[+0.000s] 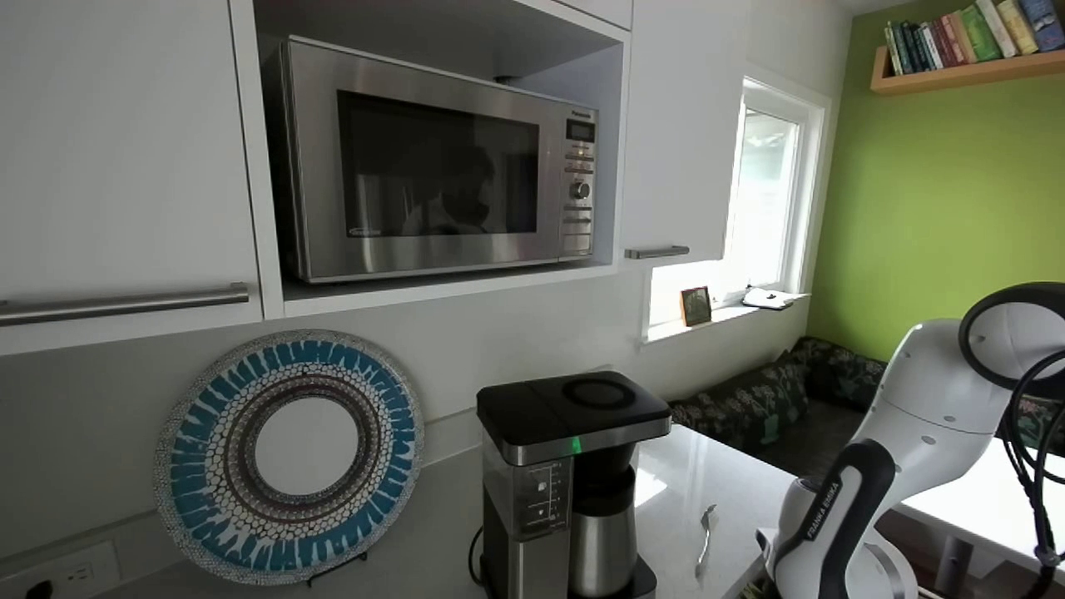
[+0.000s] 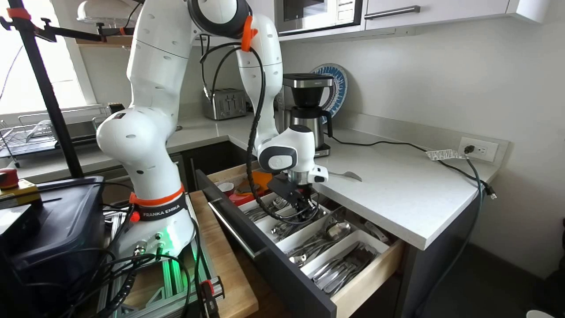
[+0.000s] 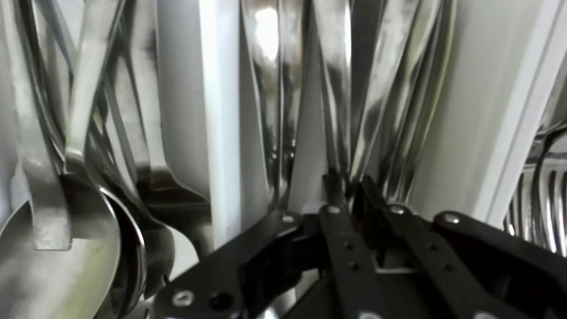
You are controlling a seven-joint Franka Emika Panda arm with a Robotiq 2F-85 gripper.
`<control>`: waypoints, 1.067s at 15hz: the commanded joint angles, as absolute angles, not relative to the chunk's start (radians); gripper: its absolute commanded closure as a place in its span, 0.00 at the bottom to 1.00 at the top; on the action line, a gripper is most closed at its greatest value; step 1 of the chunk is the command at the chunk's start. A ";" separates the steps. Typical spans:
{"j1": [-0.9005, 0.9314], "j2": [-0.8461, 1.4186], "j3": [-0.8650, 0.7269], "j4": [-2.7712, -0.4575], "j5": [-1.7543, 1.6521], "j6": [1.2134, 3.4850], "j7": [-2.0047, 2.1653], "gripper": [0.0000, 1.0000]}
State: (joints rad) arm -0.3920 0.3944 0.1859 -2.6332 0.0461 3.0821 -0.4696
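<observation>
My gripper (image 3: 349,184) points down into a white drawer tray compartment in the wrist view. Its black fingers are nearly together around thin silver cutlery (image 3: 334,88); the heads of these pieces are hidden under the gripper. More cutlery handles (image 3: 279,110) lie just left of the fingers. Beyond a white divider (image 3: 220,133), large spoons (image 3: 48,274) lie in the left compartment. Forks (image 3: 551,208) show at the right edge. In an exterior view the gripper (image 2: 304,210) is low in the open drawer (image 2: 375,276), its tips partly hidden by cables. In an exterior view only the arm (image 1: 932,399) shows.
The countertop (image 2: 397,190) edge overhangs the drawer's back part. A coffee maker (image 2: 307,88) and a loose fork (image 2: 348,175) are on the counter. An orange and red item (image 2: 258,183) lies at the drawer's far end. A microwave (image 1: 441,166) sits above.
</observation>
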 commanded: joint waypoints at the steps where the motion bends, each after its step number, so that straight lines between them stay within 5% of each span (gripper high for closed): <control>1: -0.413 0.422 0.191 -2.623 0.003 3.093 -0.443 0.98; 7: -0.407 0.403 0.174 -2.626 -0.015 3.070 -0.439 0.96; 8: -0.410 0.398 0.176 -2.628 -0.017 3.069 -0.441 0.76; 9: -0.410 0.397 0.175 -2.628 -0.017 3.071 -0.440 0.97; 14: -0.414 0.402 0.178 -2.624 -0.024 3.067 -0.443 0.98; 15: -0.413 0.401 0.177 -2.625 -0.025 3.066 -0.443 0.88; 16: -0.410 0.399 0.174 -2.626 -0.025 3.065 -0.441 0.64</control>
State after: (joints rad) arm -0.4011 0.3965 0.1786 -2.6291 0.0123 3.0814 -0.4680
